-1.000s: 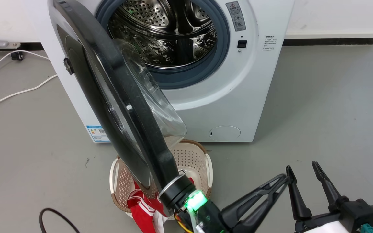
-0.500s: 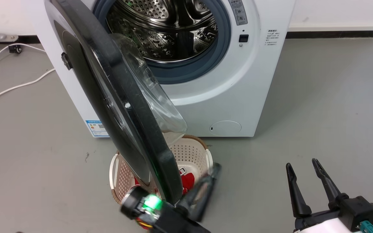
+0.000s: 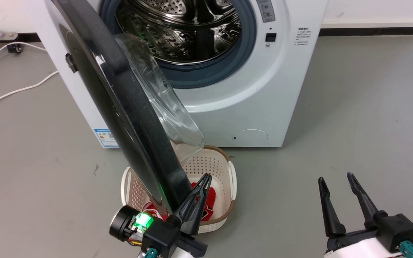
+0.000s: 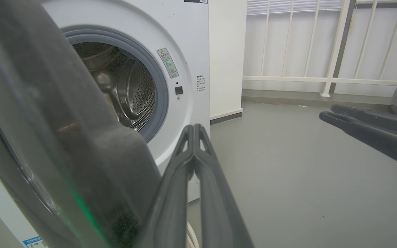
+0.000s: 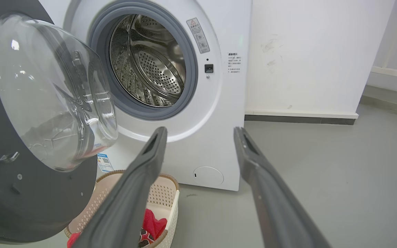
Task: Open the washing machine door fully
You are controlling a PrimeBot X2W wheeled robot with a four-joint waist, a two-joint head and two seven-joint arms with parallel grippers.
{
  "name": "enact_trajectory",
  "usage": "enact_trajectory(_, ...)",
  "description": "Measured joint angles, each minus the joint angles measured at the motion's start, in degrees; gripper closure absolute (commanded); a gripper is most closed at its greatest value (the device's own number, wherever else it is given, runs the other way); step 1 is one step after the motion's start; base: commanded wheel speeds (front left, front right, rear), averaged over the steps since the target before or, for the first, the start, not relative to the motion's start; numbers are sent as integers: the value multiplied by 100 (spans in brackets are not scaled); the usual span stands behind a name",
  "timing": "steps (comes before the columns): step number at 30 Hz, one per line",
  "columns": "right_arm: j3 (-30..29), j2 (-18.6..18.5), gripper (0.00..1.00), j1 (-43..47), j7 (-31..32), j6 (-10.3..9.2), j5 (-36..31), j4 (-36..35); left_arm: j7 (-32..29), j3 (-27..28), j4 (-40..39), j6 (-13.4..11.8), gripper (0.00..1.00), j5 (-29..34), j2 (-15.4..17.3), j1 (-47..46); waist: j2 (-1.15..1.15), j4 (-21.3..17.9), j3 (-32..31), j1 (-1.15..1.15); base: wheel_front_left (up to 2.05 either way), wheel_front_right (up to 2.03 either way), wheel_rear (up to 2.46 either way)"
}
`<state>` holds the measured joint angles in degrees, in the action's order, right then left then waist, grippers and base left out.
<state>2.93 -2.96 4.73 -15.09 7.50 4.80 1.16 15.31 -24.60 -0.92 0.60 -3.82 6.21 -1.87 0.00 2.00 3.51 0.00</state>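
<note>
1. While the door (image 3: 131,107) stands swung well out from the washer (image 3: 264,89), hinged on the washer's left side, its free edge points toward the robot and hangs over the basket (image 3: 210,165).
2. Door is seen nearly edge-on in the head view, with its glass bowl (image 3: 160,100) bulging toward the washer's opening.
3. Washer mouth is uncovered: steel drum (image 3: 192,36) is visible, with the grey gasket (image 3: 210,77) around it.
4. Left gripper (image 3: 205,177) is low, just beside the door's bottom free edge, on the bowl side, above the basket.
5. Left jaws are pressed together, with no gap at the tips and nothing between them; in the left wrist view the left gripper (image 4: 193,126) sits right against the blurred door rim (image 4: 81,155). Can't tell if it actually touches.
6. Green light (image 3: 142,220) glows on the left wrist, with a green glint on the door edge.
7. Right gripper (image 3: 335,177) is well apart from the door, at lower right over bare floor (image 3: 353,107).
8. Right jaws are spread wide and hold nothing; the right wrist view shows the right gripper (image 5: 200,129) aimed at the washer front.
9. Basket sits on the floor in front of the washer, with red cloth (image 3: 210,199) inside.
10. Blue label (image 3: 105,138) is low on the washer's left side and the round cap (image 3: 251,138) is low on its front.
11. White cable (image 3: 11,93) lies on the floor left of the washer.
</note>
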Motion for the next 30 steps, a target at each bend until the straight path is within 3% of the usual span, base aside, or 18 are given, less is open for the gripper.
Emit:
enact_trajectory(9,-4,1,0,60,0,0,38,66,-2,304,-60,-75,100,67,-68,326,0,326,-7,0,0,0,0)
enact_trajectory(19,-82,5,0,143,-1,1,131,132,1,622,-171,-118,100,97,-88,604,0,948,-13,0,0,0,0)
enact_trajectory(30,-125,4,0,136,0,1,123,200,-8,1515,-274,-352,100,-1,-48,688,0,1620,125,0,0,0,0)
